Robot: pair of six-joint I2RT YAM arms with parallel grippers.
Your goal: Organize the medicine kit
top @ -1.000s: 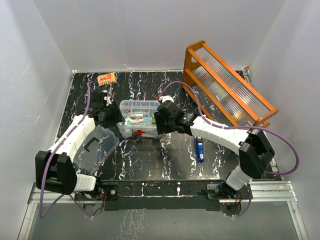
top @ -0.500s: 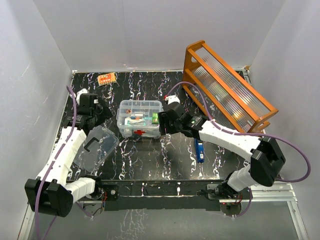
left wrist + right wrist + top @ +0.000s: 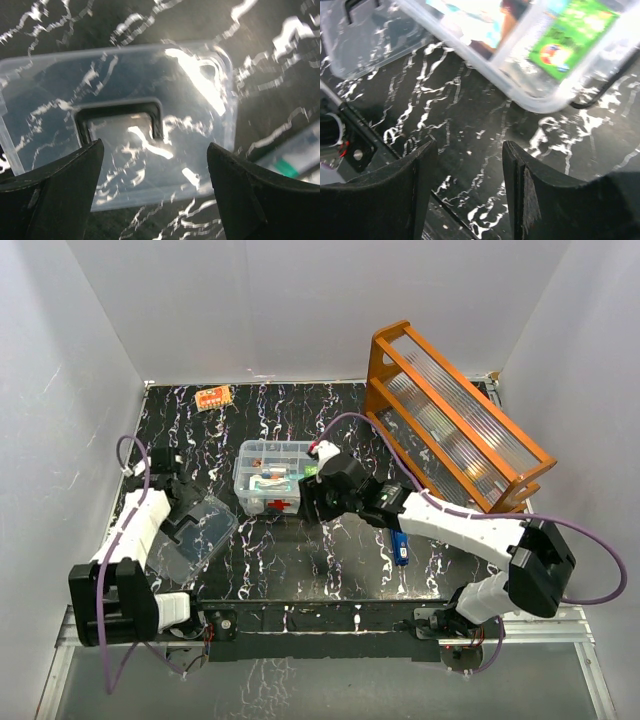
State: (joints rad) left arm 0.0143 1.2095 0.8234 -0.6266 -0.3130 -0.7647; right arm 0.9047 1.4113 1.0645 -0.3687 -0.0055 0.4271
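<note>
Black marbled bench (image 3: 300, 570), white walls (image 3: 300, 300). Clear red-cross box (image 3: 278, 480) mid-bench, lid (image 3: 197, 535) flat to its left. Orange rack (image 3: 455, 420) back right. Left tool (image 3: 155, 150) released over lid; right tool (image 3: 466, 150) half open, empty, beside box.

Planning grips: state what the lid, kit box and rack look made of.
Lid: clear glossy plastic, probably; table pattern shows through, glare on top. Kit box: same clear plastic, contents visible. Rack: orange wood-like frame, ribbed translucent panels.

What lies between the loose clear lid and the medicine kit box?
Nothing: between the lid and the box only bare marbled table shows, in the top external view.
</note>
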